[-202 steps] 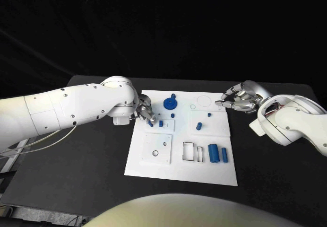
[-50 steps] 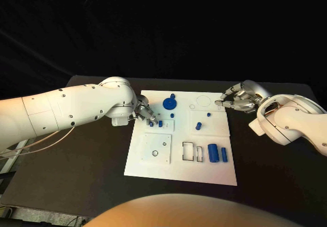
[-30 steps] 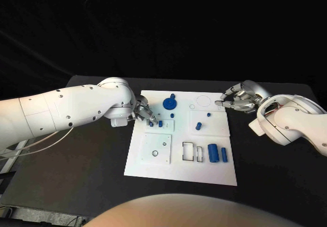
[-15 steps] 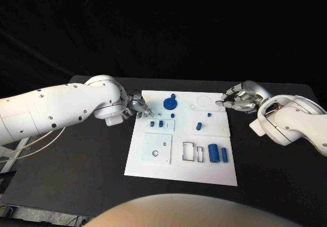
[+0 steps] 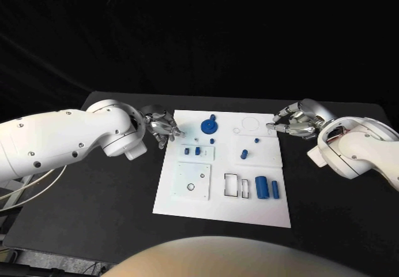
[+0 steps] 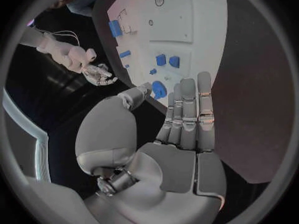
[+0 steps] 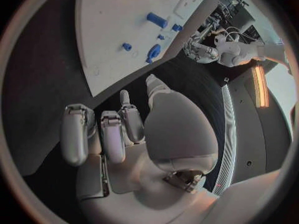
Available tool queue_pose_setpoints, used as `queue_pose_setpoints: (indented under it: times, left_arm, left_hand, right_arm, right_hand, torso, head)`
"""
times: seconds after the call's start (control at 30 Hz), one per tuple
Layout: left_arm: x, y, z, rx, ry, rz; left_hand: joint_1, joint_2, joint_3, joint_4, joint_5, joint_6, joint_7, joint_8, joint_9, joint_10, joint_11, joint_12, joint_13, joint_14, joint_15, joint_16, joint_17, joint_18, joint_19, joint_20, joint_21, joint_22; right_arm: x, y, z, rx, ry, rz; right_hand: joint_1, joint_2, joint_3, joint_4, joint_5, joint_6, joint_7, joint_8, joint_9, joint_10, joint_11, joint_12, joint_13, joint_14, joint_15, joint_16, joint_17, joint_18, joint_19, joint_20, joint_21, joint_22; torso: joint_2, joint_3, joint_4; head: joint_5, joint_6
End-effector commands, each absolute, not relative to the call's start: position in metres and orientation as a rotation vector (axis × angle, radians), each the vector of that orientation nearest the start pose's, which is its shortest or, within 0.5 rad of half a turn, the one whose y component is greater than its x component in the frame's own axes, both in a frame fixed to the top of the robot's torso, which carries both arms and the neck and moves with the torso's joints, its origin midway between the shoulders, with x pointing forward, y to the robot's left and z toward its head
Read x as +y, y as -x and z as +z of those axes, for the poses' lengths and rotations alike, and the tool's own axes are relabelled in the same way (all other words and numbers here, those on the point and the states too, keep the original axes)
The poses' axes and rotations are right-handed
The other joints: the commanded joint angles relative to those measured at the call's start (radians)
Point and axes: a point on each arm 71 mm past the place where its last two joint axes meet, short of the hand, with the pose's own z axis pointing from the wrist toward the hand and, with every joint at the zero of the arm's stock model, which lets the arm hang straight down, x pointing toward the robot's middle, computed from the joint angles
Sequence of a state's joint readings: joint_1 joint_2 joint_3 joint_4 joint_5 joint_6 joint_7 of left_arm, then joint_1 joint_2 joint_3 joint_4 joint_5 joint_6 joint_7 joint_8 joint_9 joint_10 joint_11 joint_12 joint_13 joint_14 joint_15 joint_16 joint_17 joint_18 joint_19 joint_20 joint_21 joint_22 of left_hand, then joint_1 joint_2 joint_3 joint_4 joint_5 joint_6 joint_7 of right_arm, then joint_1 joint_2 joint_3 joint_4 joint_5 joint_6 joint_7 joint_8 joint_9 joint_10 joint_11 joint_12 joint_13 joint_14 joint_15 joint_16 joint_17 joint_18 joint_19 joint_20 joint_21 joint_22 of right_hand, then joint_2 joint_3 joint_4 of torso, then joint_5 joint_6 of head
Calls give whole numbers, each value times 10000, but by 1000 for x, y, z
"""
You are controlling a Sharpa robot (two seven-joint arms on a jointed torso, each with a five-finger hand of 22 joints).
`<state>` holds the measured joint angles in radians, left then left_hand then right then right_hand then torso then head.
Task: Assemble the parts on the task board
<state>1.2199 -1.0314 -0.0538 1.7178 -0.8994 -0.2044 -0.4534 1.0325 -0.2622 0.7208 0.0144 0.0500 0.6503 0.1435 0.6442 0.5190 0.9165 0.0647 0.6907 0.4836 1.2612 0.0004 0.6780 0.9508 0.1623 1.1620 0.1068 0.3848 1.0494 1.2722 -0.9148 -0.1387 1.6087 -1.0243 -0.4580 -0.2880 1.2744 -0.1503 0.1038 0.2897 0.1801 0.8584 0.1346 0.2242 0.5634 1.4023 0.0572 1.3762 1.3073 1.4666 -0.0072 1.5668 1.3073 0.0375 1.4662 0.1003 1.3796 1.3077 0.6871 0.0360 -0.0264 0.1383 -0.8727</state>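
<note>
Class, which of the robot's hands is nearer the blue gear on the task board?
Left. The left hand hovers just beside the blue gear at the board's edge; the right hand sits across the board.

**Board centre open, both far corners flanked**

I see the left robot hand [image 5: 160, 127] hovering just off the task board's [image 5: 220, 214] far left edge, fingers spread, holding nothing. The right robot hand [image 5: 293, 123] sits curled and empty by the far right corner. Between them the board lies unobstructed from above. The blue gear [image 5: 209, 124] and two small upright parts [image 5: 192, 151] stand nearest the left robot hand. Bare counter [image 5: 100, 202] lies on both sides.
</note>
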Motion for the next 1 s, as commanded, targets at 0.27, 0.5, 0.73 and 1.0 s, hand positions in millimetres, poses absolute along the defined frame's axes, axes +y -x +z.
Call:
queue_pose_setpoints:
  times: [0.27,0.5,0.73,1.0]
  left_arm:
    - [251,-420,-204,17408,5364,-7368]
    - [246,-410,-217,17791,4940,-7071]
    - [242,-408,-224,18055,4769,-6756]
    - [240,-413,-234,18876,4407,-5658]
  left_hand:
    - [271,-172,406,-1086,-19,2568,-368,-1185,-1080,1045,-232,-225,-822,806,-208,1283,1116,193,628,-175,-378,-173]
    - [-179,-121,-523,-1263,-25,3044,-505,-1678,-1179,1363,-400,555,-409,1808,-359,4623,3393,-267,1625,-350,2907,1613]
    - [-356,-88,-1288,-1189,-25,3122,-512,-1935,-1154,1329,-423,958,-168,1884,-372,5201,3809,-345,1687,-370,3548,2124]
    - [-444,-37,-1972,-1095,-21,3185,-528,-2017,-1050,1251,-440,1172,-46,1928,-385,5476,3997,-380,1712,-377,3891,2427]
  right_arm:
    - [-237,-475,-187,17496,-4151,6322]
    - [-237,-474,-191,17567,-4197,6296]
    - [-238,-473,-193,17617,-4224,6281]
    - [-237,-473,-194,17630,-4223,6294]
  right_hand:
    - [25,-4,-66,0,61,-41,12,27,13,-74,-3,-21,583,1042,-44,40,2635,66,144,-56,-53,1721]
    - [25,-4,-66,0,61,-41,12,27,13,-74,-3,-21,583,1042,-44,40,2635,66,144,-56,-53,1721]
    - [25,-4,-66,0,61,-41,12,27,13,-74,-3,-21,583,1042,-44,40,2635,66,144,-56,-53,1721]
    - [25,-4,-66,0,61,-41,12,27,13,-74,-3,-21,583,1042,-44,40,2635,66,144,-56,-53,1721]
  torso:
    - [-65,0,84]
    - [-45,9,60]
    - [-31,-1,50]
    - [-36,7,51]
  head:
    - [-55,1]
    - [-9,1]
    - [-29,1]
    - [-20,1]
